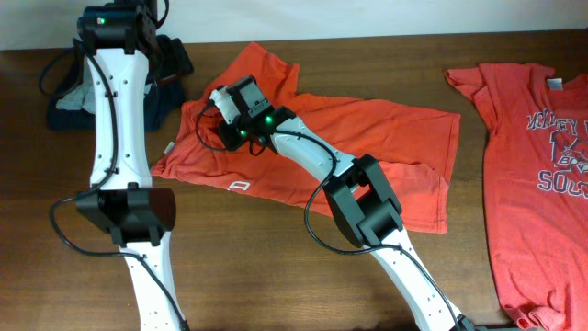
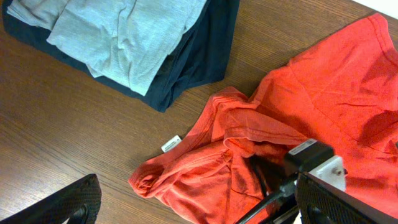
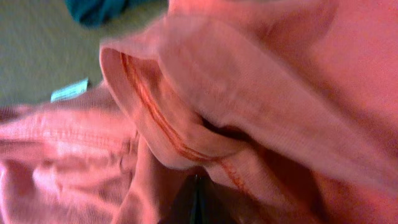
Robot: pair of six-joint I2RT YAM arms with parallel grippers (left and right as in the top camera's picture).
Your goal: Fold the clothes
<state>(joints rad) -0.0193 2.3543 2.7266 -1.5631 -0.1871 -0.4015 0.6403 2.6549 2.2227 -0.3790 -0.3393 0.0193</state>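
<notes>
An orange-red T-shirt [image 1: 367, 138] lies crumpled and partly spread in the middle of the table, with a small white logo [image 1: 239, 186] near its front hem. My right gripper [image 1: 220, 106] sits on its bunched left part. In the right wrist view the fingers [image 3: 198, 190] are shut on a fold of the shirt's fabric [image 3: 249, 81]. My left gripper [image 2: 208, 202] is open and empty, held above the shirt's left edge [image 2: 205, 168]. A second orange-red shirt [image 1: 542, 175] with white lettering lies flat at the right.
A pile of dark blue and grey clothes [image 1: 73, 101] lies at the back left, also seen in the left wrist view [image 2: 124, 37]. A white tag [image 2: 171, 144] sticks out from the shirt's left edge. Bare brown table [image 1: 276, 267] runs along the front.
</notes>
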